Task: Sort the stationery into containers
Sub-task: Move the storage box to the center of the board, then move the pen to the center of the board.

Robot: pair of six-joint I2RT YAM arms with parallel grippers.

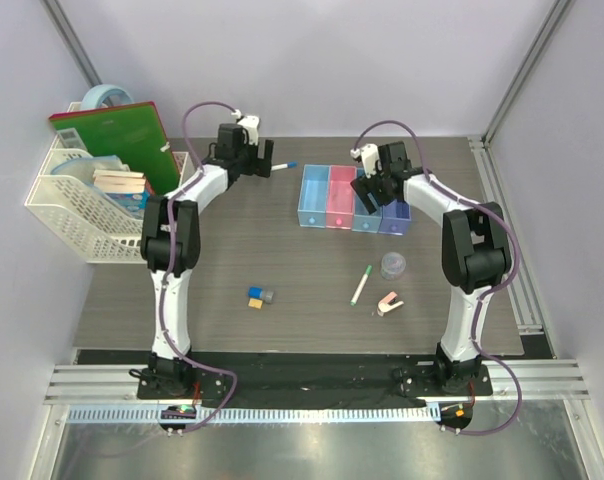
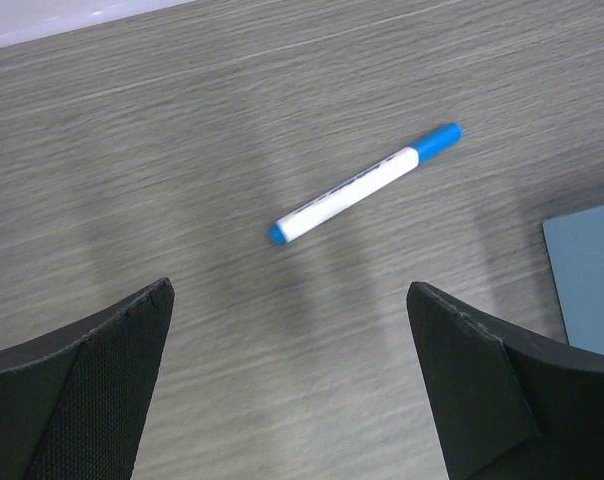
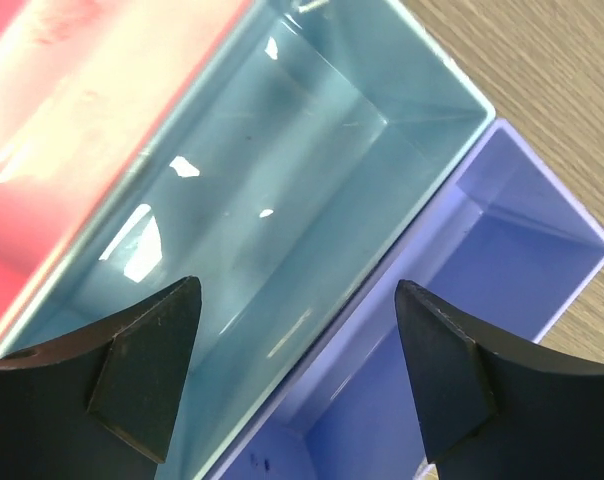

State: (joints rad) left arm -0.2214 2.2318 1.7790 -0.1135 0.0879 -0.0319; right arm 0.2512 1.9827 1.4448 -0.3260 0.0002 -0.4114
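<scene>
A white pen with blue tips [image 2: 362, 185] [image 1: 283, 165] lies on the table just ahead of my left gripper [image 2: 289, 290] [image 1: 264, 166], which is open and holds nothing. The containers [image 1: 353, 198] are a joined row of light blue, pink, light blue and purple bins. My right gripper [image 3: 297, 290] [image 1: 370, 194] hangs open above the wall between the second light blue bin [image 3: 282, 170] and the purple bin [image 3: 492, 300], nothing between its fingers. Nearer me lie a green-capped pen [image 1: 361, 285], a grey tub [image 1: 392, 265], a pink-white clip [image 1: 387, 303] and small blocks [image 1: 259, 297].
A white mesh basket [image 1: 70, 225] at the far left holds a green book [image 1: 122, 140], notebooks and a light blue tape roll [image 1: 107, 95]. Metal frame rails run along the right side [image 1: 502, 230] and the near edge. A corner of the first bin [image 2: 587, 275] shows in the left wrist view.
</scene>
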